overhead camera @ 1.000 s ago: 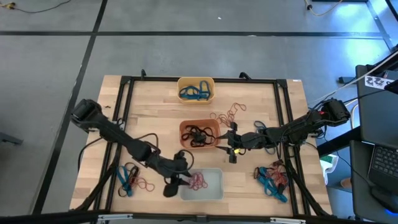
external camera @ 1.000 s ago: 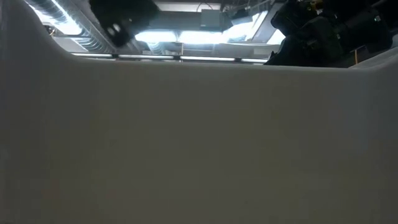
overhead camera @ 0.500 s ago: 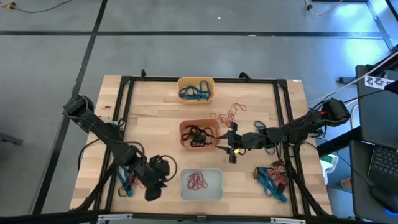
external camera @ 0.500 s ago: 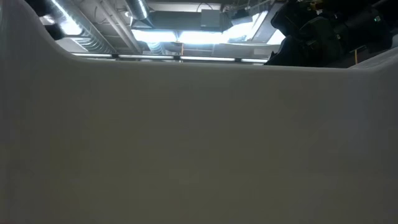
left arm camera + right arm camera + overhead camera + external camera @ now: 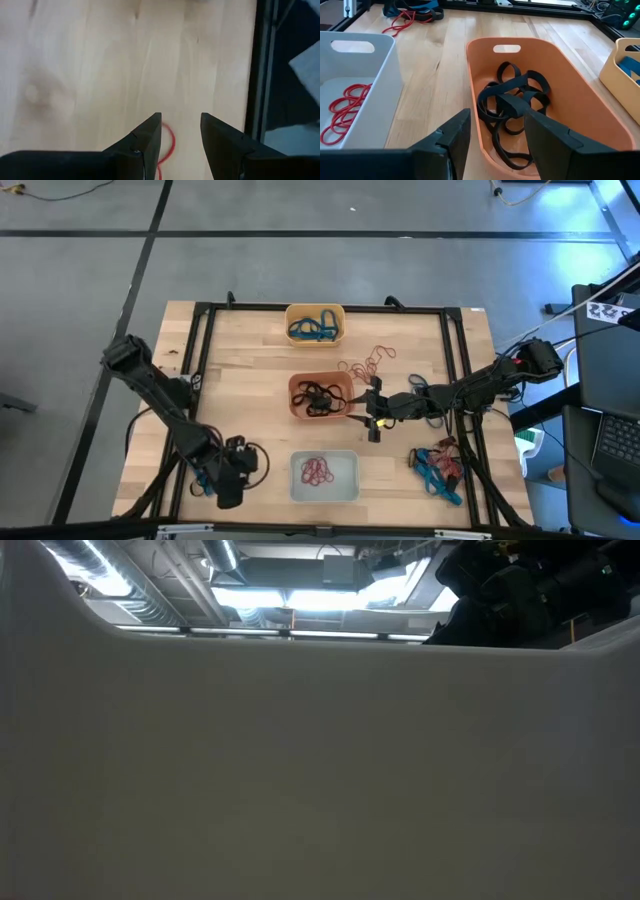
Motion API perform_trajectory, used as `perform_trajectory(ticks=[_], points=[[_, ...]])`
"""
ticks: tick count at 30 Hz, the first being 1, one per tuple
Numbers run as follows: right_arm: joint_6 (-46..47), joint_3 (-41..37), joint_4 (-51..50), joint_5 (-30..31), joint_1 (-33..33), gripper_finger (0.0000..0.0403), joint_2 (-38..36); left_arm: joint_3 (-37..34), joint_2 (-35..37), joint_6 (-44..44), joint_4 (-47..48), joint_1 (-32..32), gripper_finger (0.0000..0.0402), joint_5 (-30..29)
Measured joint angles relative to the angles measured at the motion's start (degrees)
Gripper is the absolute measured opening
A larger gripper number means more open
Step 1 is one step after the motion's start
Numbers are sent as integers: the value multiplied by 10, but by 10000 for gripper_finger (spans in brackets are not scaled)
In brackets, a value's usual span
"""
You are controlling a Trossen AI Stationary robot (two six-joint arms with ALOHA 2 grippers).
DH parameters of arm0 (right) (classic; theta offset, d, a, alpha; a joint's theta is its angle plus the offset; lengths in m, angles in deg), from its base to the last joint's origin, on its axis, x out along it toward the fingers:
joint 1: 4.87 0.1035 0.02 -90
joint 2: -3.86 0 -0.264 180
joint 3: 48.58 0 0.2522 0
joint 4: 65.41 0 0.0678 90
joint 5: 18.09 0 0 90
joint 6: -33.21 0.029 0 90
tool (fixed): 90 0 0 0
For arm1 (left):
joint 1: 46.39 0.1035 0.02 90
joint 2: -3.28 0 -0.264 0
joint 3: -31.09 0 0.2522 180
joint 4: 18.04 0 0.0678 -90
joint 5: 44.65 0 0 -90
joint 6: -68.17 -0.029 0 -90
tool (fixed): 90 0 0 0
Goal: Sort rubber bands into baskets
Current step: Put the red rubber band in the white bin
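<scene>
My left gripper is open, pointing down over the left pile of blue and red rubber bands. In the left wrist view a red band lies on the wood between its fingertips, untouched. My right gripper is open and empty beside the red-orange basket, which holds black bands. The pale basket holds red bands. The yellow basket holds blue bands.
Loose red bands lie behind the red-orange basket. A mixed pile of bands lies at the near right. A black frame runs around the table. The low view is filled by a pale wall.
My left gripper has moved from the pale basket toward the table's left edge and now stands over the left pile. The red bands lie still in the pale basket.
</scene>
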Motion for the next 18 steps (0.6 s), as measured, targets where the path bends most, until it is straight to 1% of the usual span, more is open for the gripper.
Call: perform_trajectory(ticks=[6,10,18], points=[[0,0,0,0,0,182,1,0,-50,-14,12,-13,133,0],[0,0,12,0,0,182,16,-1,-79,-14,28,-16,133,2],[-1,2,47,0,0,182,56,1,-107,-25,25,-35,132,2]])
